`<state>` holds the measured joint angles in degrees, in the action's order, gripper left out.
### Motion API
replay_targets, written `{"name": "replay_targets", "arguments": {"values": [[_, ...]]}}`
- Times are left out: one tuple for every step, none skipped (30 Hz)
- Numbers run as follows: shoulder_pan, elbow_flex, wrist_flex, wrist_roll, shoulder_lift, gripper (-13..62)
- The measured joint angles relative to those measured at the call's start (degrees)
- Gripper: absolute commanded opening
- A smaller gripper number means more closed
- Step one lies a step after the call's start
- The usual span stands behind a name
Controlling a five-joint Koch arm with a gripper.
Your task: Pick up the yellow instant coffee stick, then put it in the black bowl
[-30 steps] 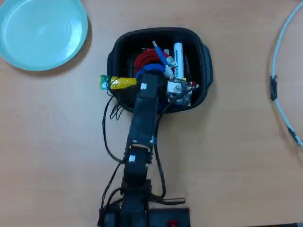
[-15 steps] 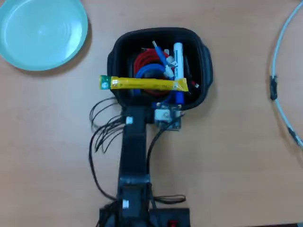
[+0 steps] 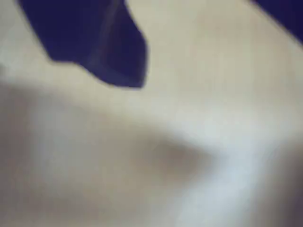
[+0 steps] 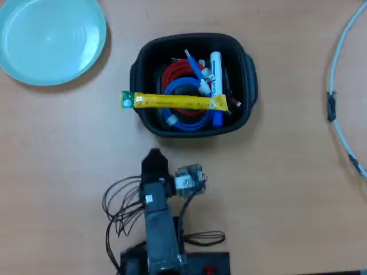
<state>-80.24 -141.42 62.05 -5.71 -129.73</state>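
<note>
Wrist view: badly blurred; a dark blue-black part of the hand (image 3: 102,45) over pale desk (image 3: 213,94), jaw spacing impossible to tell. Overhead view: yellow instant coffee stick (image 4: 175,102) lies across the black bowl (image 4: 248,80), green end overhanging its left rim, atop red and blue cables (image 4: 182,86) and a blue-and-white marker (image 4: 215,71). Light-blue plate (image 4: 51,40) upper left. Arm (image 4: 157,212) folded below the bowl, apart from it.

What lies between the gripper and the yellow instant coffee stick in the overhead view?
Mostly bare wooden table, then the near rim of the black bowl. The gripper sits below the bowl; the yellow instant coffee stick rests across it.
</note>
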Motion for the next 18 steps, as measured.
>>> {"name": "replay_targets", "arguments": {"values": [[-0.2,-2.6,-1.5,0.0,-0.4,46.1],[-0.4,-4.9,-2.9,0.0,-0.4,46.0],[-0.6,-6.7,-4.2,0.0,-0.4,45.9],[-0.7,-7.7,-5.4,0.0,-0.4,45.9],[-1.0,-8.4,-6.5,0.0,-0.4,46.0],[-1.6,-9.2,-7.8,0.0,-0.4,46.0],[-2.5,-10.5,-9.4,0.0,-0.4,46.0],[-3.6,-12.9,-11.3,0.0,-0.4,46.0],[-4.4,-16.6,-13.4,-0.1,-0.4,46.0],[-4.7,-18.9,-17.0,0.0,-0.4,45.9],[-4.8,-20.6,-20.3,-0.3,-0.4,45.8],[-5.0,-22.0,-23.6,-0.5,-0.4,45.1],[-5.1,-23.1,-26.7,-0.6,-0.4,43.8],[-5.3,-23.9,-29.2,-0.8,-0.4,41.9],[-5.4,-24.2,-30.5,-0.8,-0.4,39.6],[-5.4,-24.3,-30.6,-0.8,-0.4,36.8],[-5.3,-24.2,-30.6,-1.0,-0.4,34.3],[-5.2,-24.2,-30.6,-1.1,-0.4,32.6]]}}
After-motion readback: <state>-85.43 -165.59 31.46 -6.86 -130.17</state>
